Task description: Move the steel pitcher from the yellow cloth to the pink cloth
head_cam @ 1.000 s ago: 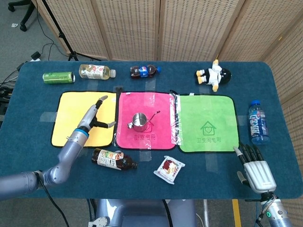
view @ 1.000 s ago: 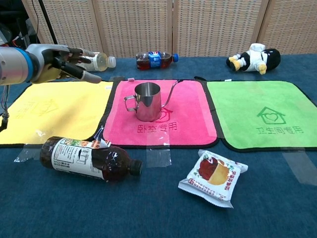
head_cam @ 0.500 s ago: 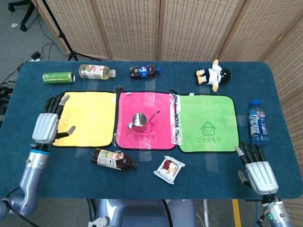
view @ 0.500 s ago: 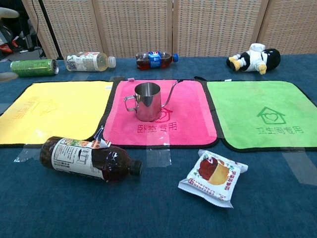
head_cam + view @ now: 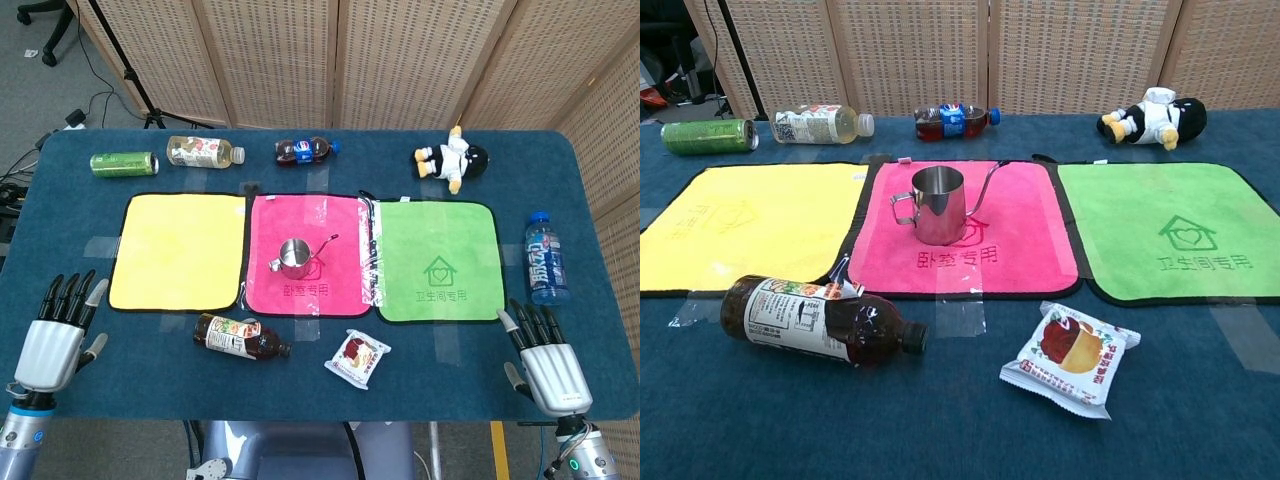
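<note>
Dead centre of the head view, on the pink cloth: steel pitcher standing upright, thin spout pointing to the upper right, handle sticking out lower left. Sitting well off the yellow cloth, which is lying bare just to the left. Lower left corner: left hand hovering over the table edge, fingers spread, holding nothing. Lower right corner: right hand doing the same, fingers fanned out, nothing in it. Neither hand showing in the chest view. Lying below the cloths: brown bottle on its side and snack packet. Green cloth sitting right of the pink.
</note>
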Robot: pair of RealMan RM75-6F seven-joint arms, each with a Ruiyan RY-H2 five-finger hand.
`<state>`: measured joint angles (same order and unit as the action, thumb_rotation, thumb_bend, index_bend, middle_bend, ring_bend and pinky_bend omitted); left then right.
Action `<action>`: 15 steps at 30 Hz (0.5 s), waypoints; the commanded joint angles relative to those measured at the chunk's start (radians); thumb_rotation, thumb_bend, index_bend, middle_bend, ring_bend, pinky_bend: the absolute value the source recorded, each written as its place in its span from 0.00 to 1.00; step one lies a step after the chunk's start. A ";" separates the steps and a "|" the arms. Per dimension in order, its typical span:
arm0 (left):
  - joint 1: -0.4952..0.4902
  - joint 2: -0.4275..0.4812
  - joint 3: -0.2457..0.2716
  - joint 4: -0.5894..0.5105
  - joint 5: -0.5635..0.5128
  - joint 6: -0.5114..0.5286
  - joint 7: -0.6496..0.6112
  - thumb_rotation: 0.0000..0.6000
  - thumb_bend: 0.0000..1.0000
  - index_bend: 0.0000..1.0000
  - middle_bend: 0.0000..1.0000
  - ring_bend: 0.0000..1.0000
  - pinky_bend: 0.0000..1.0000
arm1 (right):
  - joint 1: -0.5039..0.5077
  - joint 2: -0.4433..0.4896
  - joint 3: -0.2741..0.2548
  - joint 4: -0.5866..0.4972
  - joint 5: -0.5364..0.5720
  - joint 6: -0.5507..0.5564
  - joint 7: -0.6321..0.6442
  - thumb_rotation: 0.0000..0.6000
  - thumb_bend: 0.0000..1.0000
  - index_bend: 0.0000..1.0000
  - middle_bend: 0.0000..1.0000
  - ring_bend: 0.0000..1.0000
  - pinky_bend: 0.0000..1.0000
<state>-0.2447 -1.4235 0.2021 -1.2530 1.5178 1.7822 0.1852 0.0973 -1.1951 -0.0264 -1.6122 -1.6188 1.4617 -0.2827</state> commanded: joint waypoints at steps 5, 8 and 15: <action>0.032 0.008 -0.003 -0.065 -0.013 -0.057 -0.005 1.00 0.22 0.00 0.00 0.00 0.00 | -0.005 0.001 -0.001 0.001 -0.023 0.021 0.006 1.00 0.41 0.00 0.00 0.00 0.00; 0.036 0.018 -0.009 -0.077 0.000 -0.064 0.005 1.00 0.22 0.00 0.00 0.00 0.00 | -0.007 0.003 -0.002 0.002 -0.030 0.027 0.016 1.00 0.41 0.00 0.00 0.00 0.00; 0.047 0.032 -0.037 -0.091 0.007 -0.086 -0.031 1.00 0.21 0.00 0.00 0.00 0.00 | -0.009 0.014 -0.004 -0.009 -0.042 0.035 0.038 1.00 0.41 0.00 0.00 0.00 0.00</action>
<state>-0.1997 -1.3932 0.1682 -1.3424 1.5248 1.7008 0.1580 0.0894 -1.1829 -0.0298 -1.6188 -1.6598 1.4953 -0.2479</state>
